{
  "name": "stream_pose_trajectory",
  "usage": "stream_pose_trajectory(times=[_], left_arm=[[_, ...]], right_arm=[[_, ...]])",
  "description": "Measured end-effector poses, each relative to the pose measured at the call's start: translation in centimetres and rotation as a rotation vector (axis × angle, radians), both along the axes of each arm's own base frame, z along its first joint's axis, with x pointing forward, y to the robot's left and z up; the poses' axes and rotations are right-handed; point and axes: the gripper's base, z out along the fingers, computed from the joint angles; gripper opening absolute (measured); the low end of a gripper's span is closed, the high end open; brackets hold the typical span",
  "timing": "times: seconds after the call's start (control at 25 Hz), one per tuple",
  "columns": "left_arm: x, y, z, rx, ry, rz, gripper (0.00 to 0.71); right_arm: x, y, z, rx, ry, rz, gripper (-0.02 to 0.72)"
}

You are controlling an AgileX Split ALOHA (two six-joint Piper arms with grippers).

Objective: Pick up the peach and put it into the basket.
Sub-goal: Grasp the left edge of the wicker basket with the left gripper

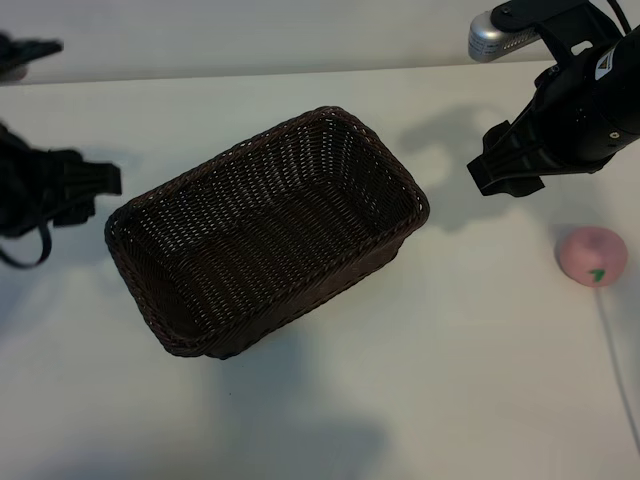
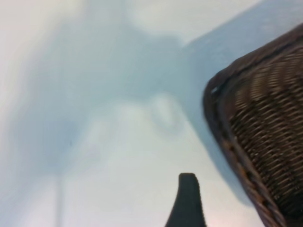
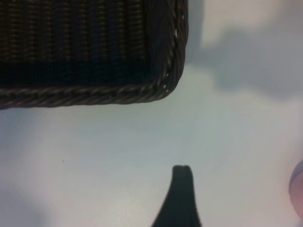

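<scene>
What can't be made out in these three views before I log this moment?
- Peach: whole in the exterior view; in the right wrist view only a pink sliver, cut by the edge.
- Left gripper: exterior view's edge cuts off the arm; the wrist view shows a single fingertip.
- Basket: both wrist views show one corner, blurred.
- Right gripper: dark against itself, finger gap unclear.

The basket (image 1: 265, 235) is set mid-worktop (image 1: 450, 380), turned at an angle. The peach (image 1: 591, 256) is found well to its right, on the worktop, with the right end effector (image 1: 505, 165) hung between them, farther back.
</scene>
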Motion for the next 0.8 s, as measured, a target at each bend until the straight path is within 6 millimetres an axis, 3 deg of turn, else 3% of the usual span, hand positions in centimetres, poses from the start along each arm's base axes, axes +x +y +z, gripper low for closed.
stream_pose_trajectory(times=[0.28, 0.8], left_arm=[[-0.2, -0.1, -4.1, -0.118, 0.016, 0.146, 0.592], [2.2, -1.4, -9.2, -0.205, 0.078, 0.259, 0.592]], right_arm=[[0.0, 0.0, 0.0, 0.000, 0.000, 0.000, 0.595], [0.0, 0.0, 0.0, 0.000, 0.000, 0.000, 0.595]])
